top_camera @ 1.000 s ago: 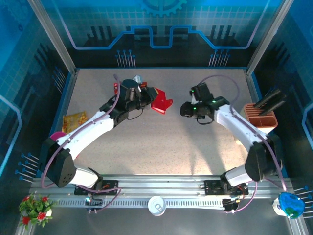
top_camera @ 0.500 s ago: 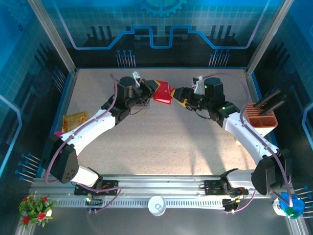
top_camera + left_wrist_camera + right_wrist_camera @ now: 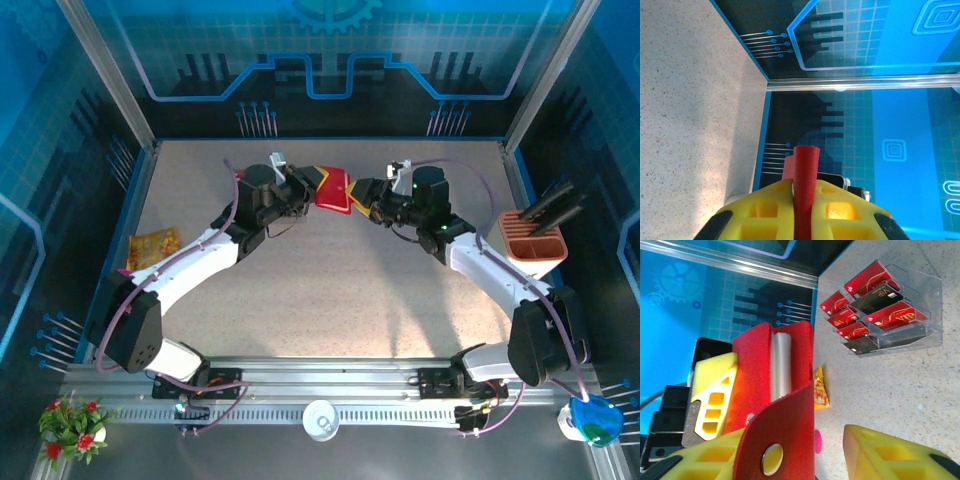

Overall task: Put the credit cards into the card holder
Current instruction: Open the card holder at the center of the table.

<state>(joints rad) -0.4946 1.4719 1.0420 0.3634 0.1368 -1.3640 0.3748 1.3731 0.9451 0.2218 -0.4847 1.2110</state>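
The card holder (image 3: 334,188) is a red felt folder held up above the table's back middle, with my left gripper (image 3: 305,184) shut on its left edge. In the left wrist view the yellow fingers (image 3: 840,210) pinch the card holder's red edge (image 3: 805,175). My right gripper (image 3: 366,194) stands open at its right side. The card holder's snap flap (image 3: 785,435) lies against one finger, the other finger (image 3: 890,452) stands apart, and a pale clear pocket (image 3: 780,365) shows inside. The credit cards (image 3: 875,302), some red and some black, stand in a clear rack on the table.
A yellow-orange snack packet (image 3: 152,246) lies at the left, with a small magenta disc (image 3: 118,275) near it. A salmon-pink compartment box (image 3: 532,240) with black items stands at the right edge. Blue walls close the back and sides.
My left gripper has kept the card holder up at the back middle. The right gripper has swung left and back, and its fingers now bracket the holder's flap.
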